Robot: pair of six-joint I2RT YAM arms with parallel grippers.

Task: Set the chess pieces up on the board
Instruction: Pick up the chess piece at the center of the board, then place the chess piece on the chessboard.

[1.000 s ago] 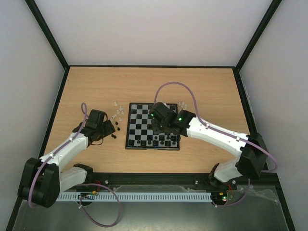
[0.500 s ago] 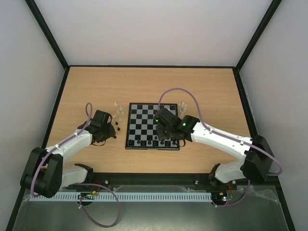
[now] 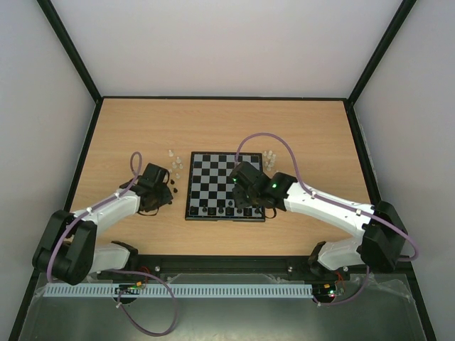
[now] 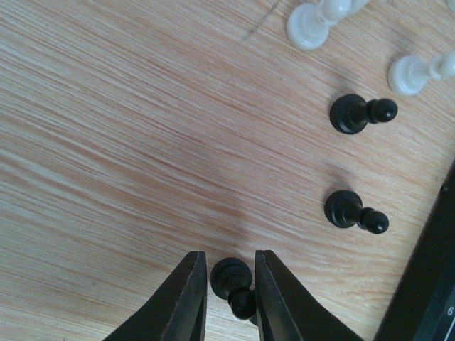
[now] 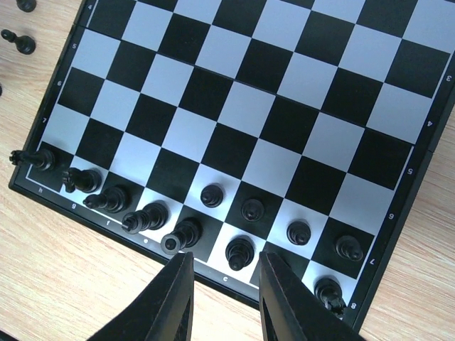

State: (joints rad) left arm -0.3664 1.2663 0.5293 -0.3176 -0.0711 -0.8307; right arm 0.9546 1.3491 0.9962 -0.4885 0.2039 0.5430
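The board [image 3: 213,172] lies flat at the middle of the wooden counter [image 3: 128,135]. In the right wrist view its near rank carries a line of seven black pieces [image 5: 146,217]. Four board pawns [image 5: 252,209] stand on the rank just behind them.

The right hand [image 5: 225,256] hangs over the board's right part, at about 3 o'clock from the board's centre in the top view. Its two fingers stand apart and nothing sits between them. One black piece of the near rank [image 5: 240,252] stands on its square just ahead of the fingertips.

The left hand [image 4: 231,257] is off the board, at 9 o'clock from it, low over the bare wood. Its fingers [image 4: 192,298] stand one on each side of a black pawn [image 4: 232,277], each very close to the pawn's base. Whether they press on it or are just short of it cannot be told.

Two loose pawns [image 4: 352,211] stand on the counter at about 1 and 2 o'clock from that pawn in the left wrist view. Beyond them, toward 1 o'clock, are whitish pieces [image 4: 309,25]. From above, these whitish pieces sit just off the board's far-left corner, at 10 o'clock from its centre. A second whitish group [image 3: 269,155] stands off the far-right corner at 2 o'clock.
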